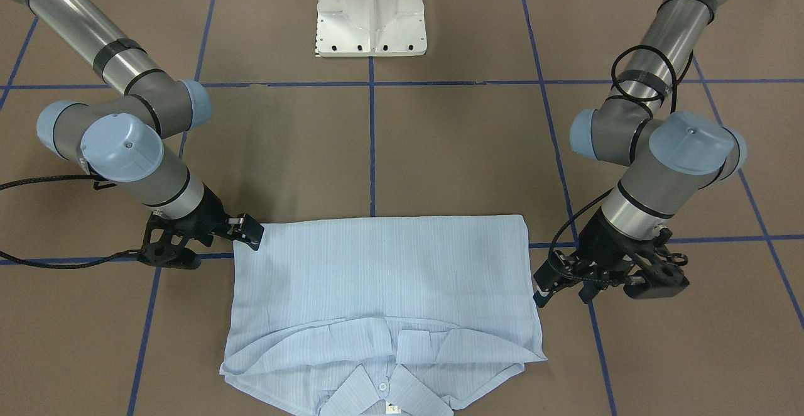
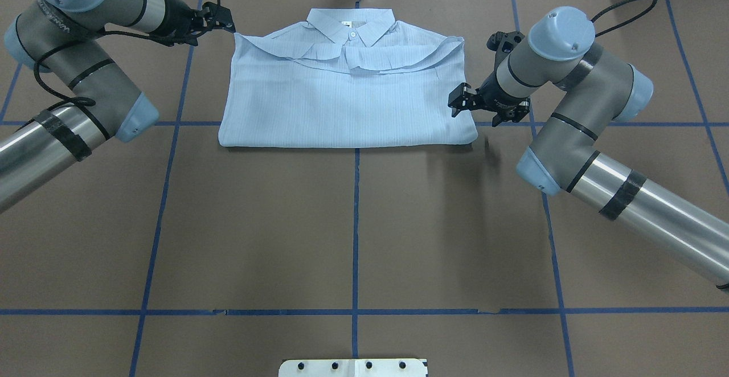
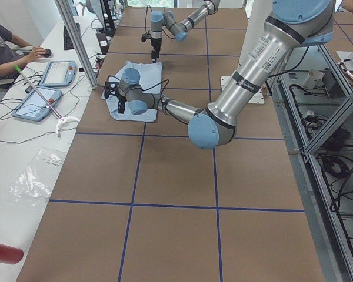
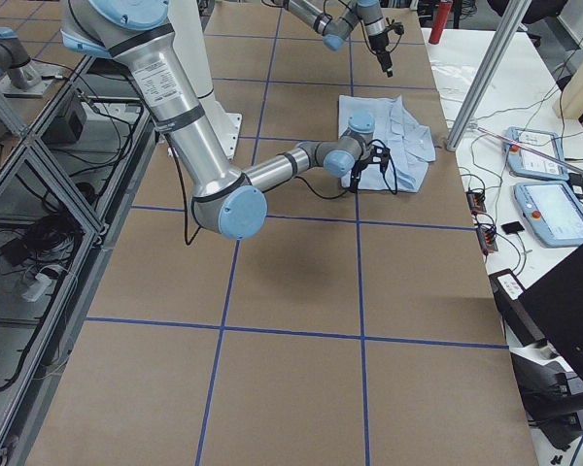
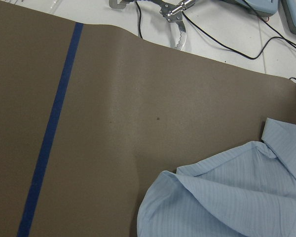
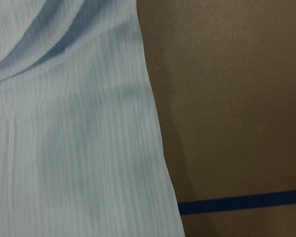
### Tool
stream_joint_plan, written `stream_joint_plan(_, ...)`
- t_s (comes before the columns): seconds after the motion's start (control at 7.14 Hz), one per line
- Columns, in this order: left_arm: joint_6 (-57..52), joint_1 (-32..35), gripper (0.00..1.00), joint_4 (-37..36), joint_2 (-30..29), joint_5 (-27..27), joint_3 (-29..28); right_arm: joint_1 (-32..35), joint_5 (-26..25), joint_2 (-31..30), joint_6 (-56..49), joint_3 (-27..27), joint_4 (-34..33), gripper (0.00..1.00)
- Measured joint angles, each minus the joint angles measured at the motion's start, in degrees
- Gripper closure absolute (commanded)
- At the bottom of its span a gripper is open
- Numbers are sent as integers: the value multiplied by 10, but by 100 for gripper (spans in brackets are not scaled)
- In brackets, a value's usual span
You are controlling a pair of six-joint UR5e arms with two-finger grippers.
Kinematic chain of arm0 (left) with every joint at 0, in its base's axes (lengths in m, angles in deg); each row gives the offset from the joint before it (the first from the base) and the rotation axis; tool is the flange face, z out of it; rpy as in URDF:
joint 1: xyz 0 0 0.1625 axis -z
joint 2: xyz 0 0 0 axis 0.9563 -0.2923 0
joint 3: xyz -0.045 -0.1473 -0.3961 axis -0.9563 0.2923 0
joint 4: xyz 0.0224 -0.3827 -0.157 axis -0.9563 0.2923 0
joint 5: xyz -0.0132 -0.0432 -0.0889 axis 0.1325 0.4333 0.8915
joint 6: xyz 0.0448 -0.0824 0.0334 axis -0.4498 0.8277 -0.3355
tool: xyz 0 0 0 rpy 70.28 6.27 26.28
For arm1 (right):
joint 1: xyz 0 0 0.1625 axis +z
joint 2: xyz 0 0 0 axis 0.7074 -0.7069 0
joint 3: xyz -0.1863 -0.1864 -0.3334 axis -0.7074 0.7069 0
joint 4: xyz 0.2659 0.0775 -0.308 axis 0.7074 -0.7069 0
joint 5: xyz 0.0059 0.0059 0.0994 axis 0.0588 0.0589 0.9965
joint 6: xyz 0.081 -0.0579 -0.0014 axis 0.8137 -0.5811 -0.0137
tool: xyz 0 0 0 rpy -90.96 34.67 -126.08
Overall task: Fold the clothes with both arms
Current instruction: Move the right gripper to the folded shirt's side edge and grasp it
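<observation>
The light-blue shirt (image 2: 342,101) lies flat on the brown table, folded into a rectangle. Its collar (image 2: 350,24) is at the far edge and the hem is folded up across the chest. My left gripper (image 2: 221,19) hovers open just off the shirt's far left shoulder and holds nothing. In the front view the left gripper (image 1: 559,290) sits beside the shirt (image 1: 377,265). My right gripper (image 2: 459,99) stands open at the shirt's right edge near the folded bottom edge, not gripping the cloth. The front view puts the right gripper (image 1: 250,232) at the bottom corner. Neither wrist view shows fingers.
Blue tape lines (image 2: 356,223) grid the table. The white pedestal base (image 1: 370,14) stands on the robot's side. Cables and metal tools (image 5: 175,15) lie past the table's far edge. Tablets (image 3: 50,73) and a seated person (image 3: 0,47) are at a side bench.
</observation>
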Motion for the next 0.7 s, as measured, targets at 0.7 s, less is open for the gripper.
stream_joint_plan(0.7, 1, -1, 0, 2, 6, -1, 2, -18, -2, -1, 0, -1, -6, 50)
